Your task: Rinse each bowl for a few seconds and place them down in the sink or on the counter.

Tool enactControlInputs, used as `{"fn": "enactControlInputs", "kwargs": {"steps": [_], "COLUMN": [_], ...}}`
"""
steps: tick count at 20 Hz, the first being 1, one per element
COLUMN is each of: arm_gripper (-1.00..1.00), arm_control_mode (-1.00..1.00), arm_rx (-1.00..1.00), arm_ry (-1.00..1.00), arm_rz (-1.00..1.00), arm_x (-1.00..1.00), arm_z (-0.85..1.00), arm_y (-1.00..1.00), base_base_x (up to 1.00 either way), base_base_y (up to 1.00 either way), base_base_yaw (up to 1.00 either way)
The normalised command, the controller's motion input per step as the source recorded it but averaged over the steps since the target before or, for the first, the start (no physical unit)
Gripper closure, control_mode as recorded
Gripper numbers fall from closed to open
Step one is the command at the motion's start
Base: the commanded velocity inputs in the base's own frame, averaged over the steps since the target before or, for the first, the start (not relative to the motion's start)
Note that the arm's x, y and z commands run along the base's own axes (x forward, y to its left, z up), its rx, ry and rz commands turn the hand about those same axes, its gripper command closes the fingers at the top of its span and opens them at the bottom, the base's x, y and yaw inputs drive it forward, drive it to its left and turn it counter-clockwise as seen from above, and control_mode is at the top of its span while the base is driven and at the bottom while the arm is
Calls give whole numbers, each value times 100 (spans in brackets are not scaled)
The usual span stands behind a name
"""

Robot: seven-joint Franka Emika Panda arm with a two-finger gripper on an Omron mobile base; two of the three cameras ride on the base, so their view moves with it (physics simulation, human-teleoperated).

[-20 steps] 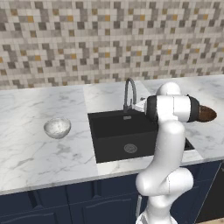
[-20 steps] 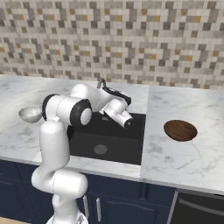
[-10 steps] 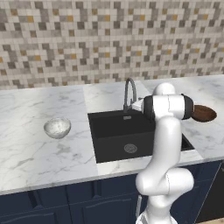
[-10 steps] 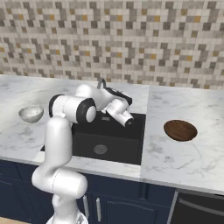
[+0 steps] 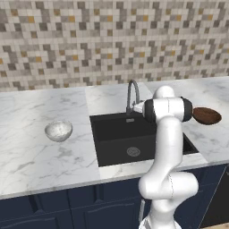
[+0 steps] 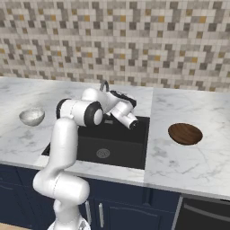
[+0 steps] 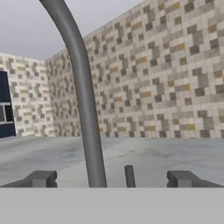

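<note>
Gripper (image 7: 109, 179) is spread wide with nothing between its tips, held up above the sink (image 5: 118, 134) right by the faucet (image 7: 81, 87); in the hand view the grey gooseneck rises close in front, passing between the two dark fingertips (image 7: 40, 178), with a short grey lever stub beside it. Speckled pale bowl (image 5: 58, 130) sits upright on the counter (image 5: 40, 156) left of the sink, well apart from the arm. Dark brown bowl (image 6: 185, 134) rests on the counter right of the sink, near the basin edge (partly behind the arm's elbow in the left base view). Basin is black with a round grey drain (image 6: 103, 153). Mosaic tile wall (image 6: 134, 40) behind.
</note>
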Motion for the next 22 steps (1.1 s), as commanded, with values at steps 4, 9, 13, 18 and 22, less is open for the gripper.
{"fn": "enactControlInputs", "kwargs": {"steps": [4,9,13,18,22], "arm_gripper": [-100,-100,-100,-100,-100], "arm_control_mode": [-100,-100,-100,-100,-100], "arm_rx": [1,2,2,1,1], "arm_ry": [1,1,2,1,0], "arm_rz": [-1,0,0,0,0], "arm_x": [33,34,31,30,32], "arm_z": [-9,-15,-21,-20,-18], "arm_y": [-2,-5,-6,-3,0], "base_base_x": [0,0,0,0,0], "base_base_y": [0,0,0,0,0], "base_base_yaw": [0,0,0,0,0]}}
